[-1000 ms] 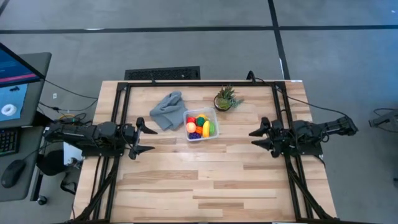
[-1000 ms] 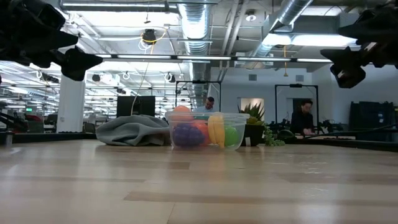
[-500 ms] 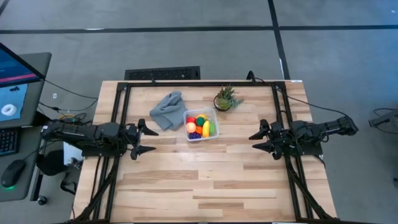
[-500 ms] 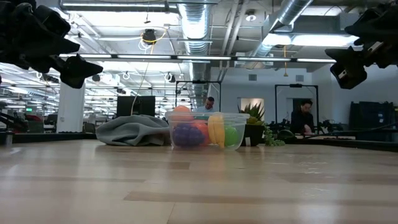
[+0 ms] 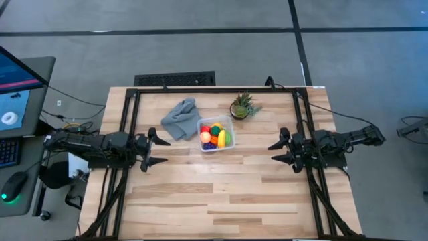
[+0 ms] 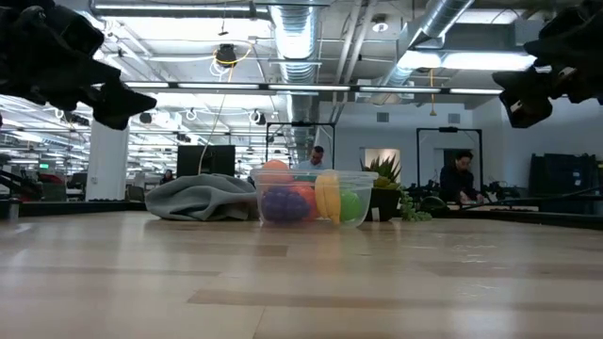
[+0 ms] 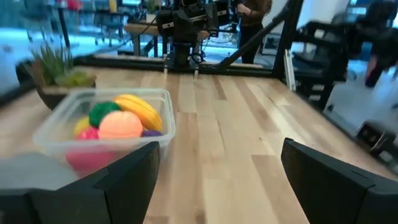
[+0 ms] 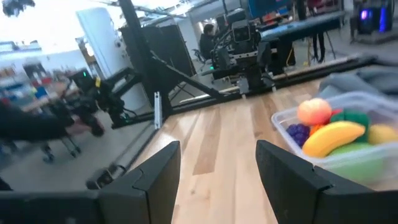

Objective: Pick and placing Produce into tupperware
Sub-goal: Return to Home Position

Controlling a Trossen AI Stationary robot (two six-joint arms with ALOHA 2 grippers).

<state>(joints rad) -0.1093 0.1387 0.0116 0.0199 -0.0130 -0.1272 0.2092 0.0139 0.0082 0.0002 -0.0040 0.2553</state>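
Inside the clear tupperware (image 5: pixel 216 124) lay the toy produce (image 5: pixel 215 136), probably light, hard, slick, best pinched mid-body, while the left tool (image 5: pixel 166 150) and right tool (image 5: pixel 271 151) hung spread, empty, well apart from it.

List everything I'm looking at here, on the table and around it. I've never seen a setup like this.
Table: one, light wood with a black frame, centre of the room.
Tupperware: one, clear, toward the table's far side.
Produce: several pieces, exact count unclear; red, yellow, orange, green and purple; all inside the tupperware.
Banana: one, yellow, lying on top of the pile.
Cloth: one, grey, crumpled, close beside the tupperware.
Potted plant: one, spiky green, behind the tupperware.
Monitor: one, lit, on a desk left of the table.
People: several, some in dark clothing, around the room.
Left gripper: one, dark, open and empty, at the table's left side.
Right gripper: one, dark, open and empty, at the table's right side.
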